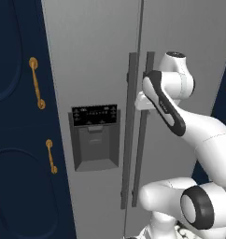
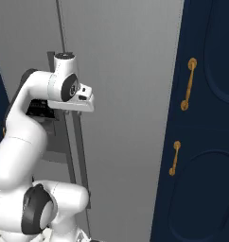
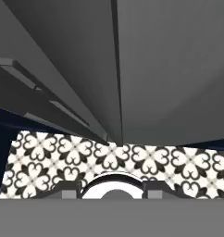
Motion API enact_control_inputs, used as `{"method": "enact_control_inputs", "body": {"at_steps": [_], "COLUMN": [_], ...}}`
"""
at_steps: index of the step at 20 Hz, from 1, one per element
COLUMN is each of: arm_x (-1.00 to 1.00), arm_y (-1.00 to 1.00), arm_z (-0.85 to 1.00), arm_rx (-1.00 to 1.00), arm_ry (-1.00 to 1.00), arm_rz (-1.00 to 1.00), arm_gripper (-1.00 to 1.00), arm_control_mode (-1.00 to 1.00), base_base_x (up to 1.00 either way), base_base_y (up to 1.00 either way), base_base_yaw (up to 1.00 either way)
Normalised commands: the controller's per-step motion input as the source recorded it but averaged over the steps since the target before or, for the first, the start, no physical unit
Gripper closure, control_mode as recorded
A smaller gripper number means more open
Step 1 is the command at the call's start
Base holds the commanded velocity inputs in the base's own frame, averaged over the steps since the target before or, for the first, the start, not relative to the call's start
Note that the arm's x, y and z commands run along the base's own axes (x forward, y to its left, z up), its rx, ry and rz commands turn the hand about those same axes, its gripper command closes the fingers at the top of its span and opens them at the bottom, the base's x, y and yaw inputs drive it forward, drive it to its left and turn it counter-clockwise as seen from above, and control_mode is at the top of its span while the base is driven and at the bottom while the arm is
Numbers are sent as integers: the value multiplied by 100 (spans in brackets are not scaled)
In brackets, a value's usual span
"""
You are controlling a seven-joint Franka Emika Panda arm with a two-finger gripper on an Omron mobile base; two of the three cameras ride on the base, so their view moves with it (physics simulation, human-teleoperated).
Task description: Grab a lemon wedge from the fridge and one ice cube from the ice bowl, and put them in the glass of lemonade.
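Fridge doors closed; gripper at the right door's handle, finger state indiscernible; next, pull open.

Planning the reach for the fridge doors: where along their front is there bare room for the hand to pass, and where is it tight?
Free: the flat right door of the fridge right of the handles. Crowded: the centre seam, where both handles run close together, and the left door's dispenser recess.

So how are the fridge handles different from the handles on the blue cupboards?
The fridge handles are long, dark and straight, running far down the grey doors. The cupboard handles are short, gold and slightly curvy, with round ends. The fridge handles stand side by side at the door gap; the cupboard handles sit one above the other. All stand upright.
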Motion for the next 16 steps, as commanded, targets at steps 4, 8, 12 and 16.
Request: {"method": "enact_control_inputs", "body": {"at_steps": [4, 8, 12, 16], "arm_x": [-53, -94, -76, 0], "arm_y": [-6, -18, -4, 0], "arm_z": [-6, -40, -51, 0], "arm_rx": [0, 0, 0, 0], "arm_ry": [0, 3, 1, 0], "arm_rz": [0, 0, 4, 0], "arm_gripper": [-100, -100, -100, -100], "arm_control_mode": [-100, -100, -100, 100], "base_base_x": [0, 0, 0, -14], "base_base_y": [0, 0, 0, 0], "base_base_yaw": [0, 0, 0, 46]}}
